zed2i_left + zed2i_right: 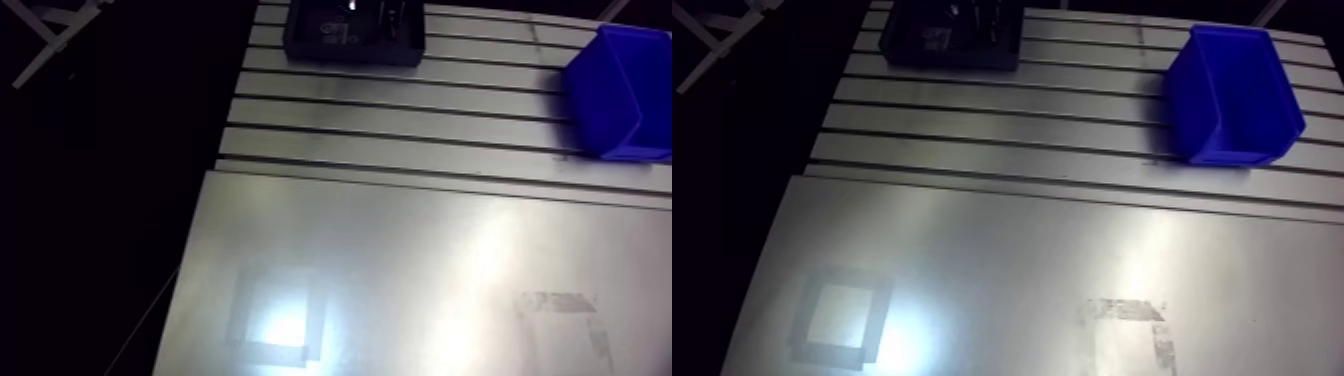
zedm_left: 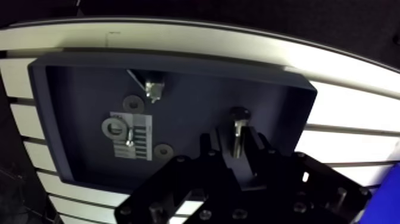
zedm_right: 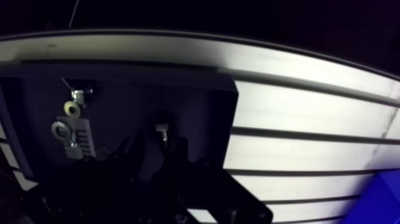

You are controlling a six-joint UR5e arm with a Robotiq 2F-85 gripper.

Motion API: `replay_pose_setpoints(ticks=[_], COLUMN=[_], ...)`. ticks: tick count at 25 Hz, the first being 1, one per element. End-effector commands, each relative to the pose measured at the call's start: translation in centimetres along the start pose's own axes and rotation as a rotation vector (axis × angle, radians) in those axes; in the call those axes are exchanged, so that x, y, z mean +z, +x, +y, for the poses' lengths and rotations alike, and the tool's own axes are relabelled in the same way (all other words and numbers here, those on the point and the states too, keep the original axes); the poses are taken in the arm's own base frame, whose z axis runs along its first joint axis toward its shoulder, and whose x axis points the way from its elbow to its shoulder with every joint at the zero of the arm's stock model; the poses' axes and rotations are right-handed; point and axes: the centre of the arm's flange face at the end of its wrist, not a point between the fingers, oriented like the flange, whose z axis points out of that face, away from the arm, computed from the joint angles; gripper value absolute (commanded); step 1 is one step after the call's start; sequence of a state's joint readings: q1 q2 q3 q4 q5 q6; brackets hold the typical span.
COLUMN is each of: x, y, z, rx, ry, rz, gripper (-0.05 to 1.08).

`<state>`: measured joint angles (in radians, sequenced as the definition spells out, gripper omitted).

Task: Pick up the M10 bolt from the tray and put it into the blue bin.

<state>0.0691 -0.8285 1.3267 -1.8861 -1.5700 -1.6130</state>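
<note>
Tool (image 2: 239,148): open around the grey metal M10 bolt (image 2: 239,119).
Bolt: in the black rectangular plastic tray (image 2: 71,77).
Bin: blue plastic bin (image 1: 1232,90), on the slotted aluminium tabletop (image 1: 1022,130), well apart from the tray.

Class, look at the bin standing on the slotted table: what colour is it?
The bin is blue, clearest in the arm view.

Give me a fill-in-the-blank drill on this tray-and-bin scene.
1. The bin on the slotted table is coloured ____.
2. The M10 bolt at the gripper is in the dark ____.
3. Beside the label card lie flat metal ____.
Missing words: blue; tray; washers.
</note>
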Motion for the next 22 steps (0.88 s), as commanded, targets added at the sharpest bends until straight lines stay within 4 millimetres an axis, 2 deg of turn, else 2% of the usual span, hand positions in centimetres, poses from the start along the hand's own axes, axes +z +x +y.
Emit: replay_pose_setpoints(ticks=[1,22], x=[0.21,0.48], y=[-0.05,-0.19], z=[0.00,-0.13], rx=[0.000,-0.003], ry=[0.000,0.002], rz=[-0.005,-0.010], gripper=[0.64,0.76])
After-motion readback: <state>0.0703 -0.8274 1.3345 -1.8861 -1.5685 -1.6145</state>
